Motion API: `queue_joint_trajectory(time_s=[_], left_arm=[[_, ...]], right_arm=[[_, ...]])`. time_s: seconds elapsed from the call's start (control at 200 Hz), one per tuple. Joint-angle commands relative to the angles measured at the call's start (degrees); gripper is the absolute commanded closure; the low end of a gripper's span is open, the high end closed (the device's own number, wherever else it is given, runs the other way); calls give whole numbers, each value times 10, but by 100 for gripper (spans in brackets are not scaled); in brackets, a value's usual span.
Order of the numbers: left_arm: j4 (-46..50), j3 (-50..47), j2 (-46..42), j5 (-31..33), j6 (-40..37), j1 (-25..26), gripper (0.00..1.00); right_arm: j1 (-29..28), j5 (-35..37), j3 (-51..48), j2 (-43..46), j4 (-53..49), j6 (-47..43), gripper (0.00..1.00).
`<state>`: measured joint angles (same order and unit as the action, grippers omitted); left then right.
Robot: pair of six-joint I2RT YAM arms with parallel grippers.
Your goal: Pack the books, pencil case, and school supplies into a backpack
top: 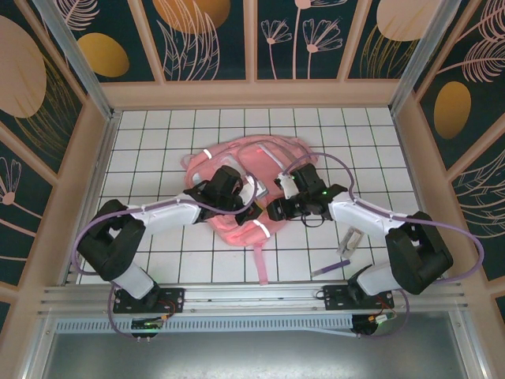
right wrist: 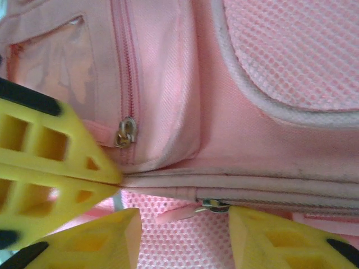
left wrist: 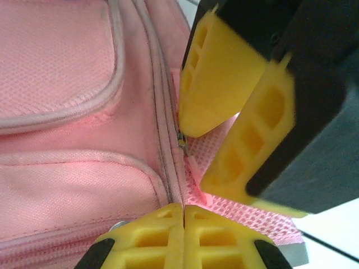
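Note:
The pink backpack [top: 260, 154] lies flat in the middle of the table. My left gripper [left wrist: 184, 216] is shut on a fold of its fabric [left wrist: 178, 190] beside the main zip seam. In the right wrist view the left gripper [right wrist: 119, 178] pinches the seam's edge. My right gripper [right wrist: 185, 227] stands open over the pink mesh, with the metal zip slider [right wrist: 213, 205] and its pink pull tab between the fingers. From above, both grippers [top: 246, 197] [top: 274, 212] meet at the backpack's near edge. The pencil case [top: 348, 241] and a purple pen [top: 327, 269] lie right of the pack.
A second zip pull [right wrist: 125, 132] hangs on a front pocket next to the clear pocket [right wrist: 53, 61]. A pink strap [top: 261, 264] trails toward the near edge. Tall wood-framed panels enclose the tiled table on three sides.

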<state>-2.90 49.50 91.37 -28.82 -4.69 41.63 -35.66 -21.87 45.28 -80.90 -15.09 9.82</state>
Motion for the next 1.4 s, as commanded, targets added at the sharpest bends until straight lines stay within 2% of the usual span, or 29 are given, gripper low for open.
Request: queue_joint_trajectory(time_s=[0.0, 0.085, 0.145, 0.305, 0.4, 0.44, 0.55, 0.666, 0.761, 0.851, 0.986, 1.081, 1.136, 1.176, 1.291, 1.376, 1.396], left_arm=[[-55, 1, -32, -48, 37, -12, 100], [-57, 11, -24, -69, 44, -13, 100], [-60, 16, -17, -79, 47, -13, 100], [-18, 33, -4, -86, 24, -13, 100], [51, 21, -13, -89, -25, -13, 62], [75, 8, -23, -82, -39, -13, 56], [92, -27, -43, -22, -44, -12, 48], [81, -32, -25, 103, -20, -3, 47], [78, -26, 1, 159, -29, 17, 47], [69, -26, 24, 166, -32, 35, 46], [57, -25, 44, 107, -18, 40, 44], [42, -33, 43, 99, -18, 41, 43], [44, -30, 48, 107, -18, 41, 44], [50, -27, 55, 110, -20, 41, 48], [46, -26, 65, 131, -5, 41, 86], [40, -30, 63, 111, -3, 40, 99], [39, -30, 60, 105, -4, 41, 100]], right_arm=[[-19, 76, 9, 4, 8, 8, 51], [-37, 142, 12, -8, 14, 18, 50], [-45, 153, 19, -20, 21, 7, 51], [-56, 153, 32, -47, 17, -8, 68], [-56, 141, 24, -39, 16, -5, 78], [-56, 135, 20, -37, 17, -6, 79], [-55, 106, 8, -34, 29, -13, 87], [-51, 80, 10, -37, 34, -24, 93], [-47, 77, 13, -37, 31, -25, 94], [-36, 66, 14, -33, 28, -23, 94], [-5, 38, 7, -26, 28, -10, 94], [11, 14, 4, -31, 27, -6, 89], [14, 8, 10, -37, 16, -1, 78], [12, 9, 14, -42, 6, 5, 72], [6, 32, 20, -47, -15, 25, 67], [2, 60, 17, -50, -20, 35, 63], [1, 66, 16, -50, -22, 37, 62]])
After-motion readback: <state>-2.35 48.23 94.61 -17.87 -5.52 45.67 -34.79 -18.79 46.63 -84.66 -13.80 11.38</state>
